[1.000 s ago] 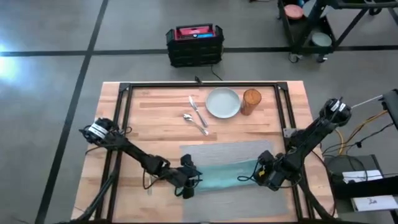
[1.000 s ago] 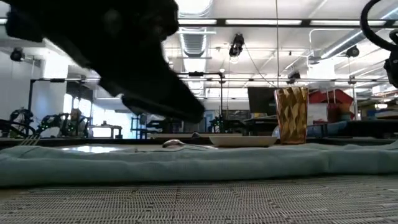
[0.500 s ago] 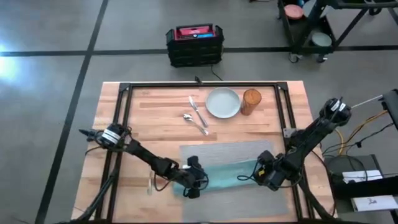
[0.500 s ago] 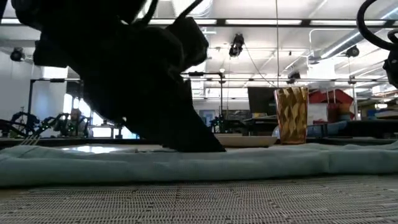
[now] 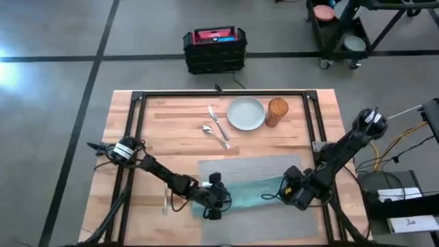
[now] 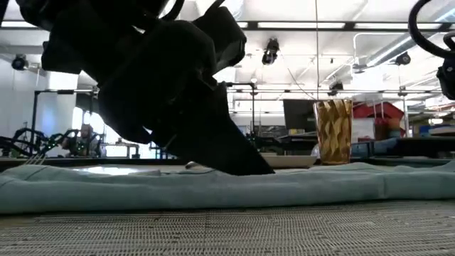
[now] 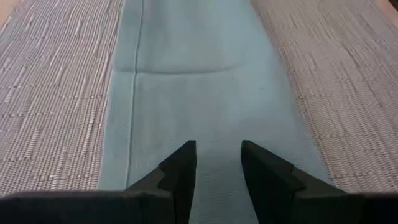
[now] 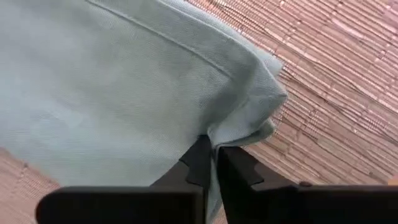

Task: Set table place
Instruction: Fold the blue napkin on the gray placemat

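The folded teal cloth napkin (image 5: 250, 191) lies along the grey woven placemat (image 5: 260, 168) on the wooden counter (image 5: 171, 137). The right pincer (image 8: 214, 163) pinches its corner; the left pincer (image 7: 217, 163) hovers spread over it. Pulling unevenly could bunch the napkin or drag the placemat.

We see even overhead light on the table (image 5: 178, 130), with pale glare on the floor (image 5: 14, 58) at nine o'clock. In the low view, ceiling strip lights (image 6: 298, 25) at twelve o'clock backlight the left arm (image 6: 156, 92) into a blurred silhouette, and the placemat (image 6: 227, 231) close to the lens looks soft.
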Motion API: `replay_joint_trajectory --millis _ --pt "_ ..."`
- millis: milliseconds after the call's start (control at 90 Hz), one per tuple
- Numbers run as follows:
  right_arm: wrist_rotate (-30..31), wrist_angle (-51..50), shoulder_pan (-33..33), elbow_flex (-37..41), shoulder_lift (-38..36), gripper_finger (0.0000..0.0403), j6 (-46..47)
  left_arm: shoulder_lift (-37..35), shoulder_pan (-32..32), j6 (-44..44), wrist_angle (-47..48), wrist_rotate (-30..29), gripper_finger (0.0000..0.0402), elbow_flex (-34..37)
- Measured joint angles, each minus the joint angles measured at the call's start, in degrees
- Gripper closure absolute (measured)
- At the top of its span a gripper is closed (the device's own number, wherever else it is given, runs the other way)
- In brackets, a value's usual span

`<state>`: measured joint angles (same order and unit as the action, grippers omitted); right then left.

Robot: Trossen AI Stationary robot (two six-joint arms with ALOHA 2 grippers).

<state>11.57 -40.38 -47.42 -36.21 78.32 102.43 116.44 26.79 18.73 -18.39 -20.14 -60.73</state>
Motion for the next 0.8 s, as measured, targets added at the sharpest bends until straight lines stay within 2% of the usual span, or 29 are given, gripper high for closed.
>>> replay_joint_trajectory --millis 400,589,800 --pt "2.46 -1.27 0.11 0.0 -9.24 0.0402 0.94 0.0 -0.01 0.82 -0.02 -0.22 0.0287 0.0" --pt "7.51 -0.57 0.09 0.0 -13.7 0.0402 0.11 0.0 -0.07 0.83 -0.02 -0.28 0.0287 0.0" --pt "16.78 4.43 0.11 0.0 -16.82 0.0403 -2.55 0.0 -0.21 0.85 -0.02 -0.33 0.0287 0.0"
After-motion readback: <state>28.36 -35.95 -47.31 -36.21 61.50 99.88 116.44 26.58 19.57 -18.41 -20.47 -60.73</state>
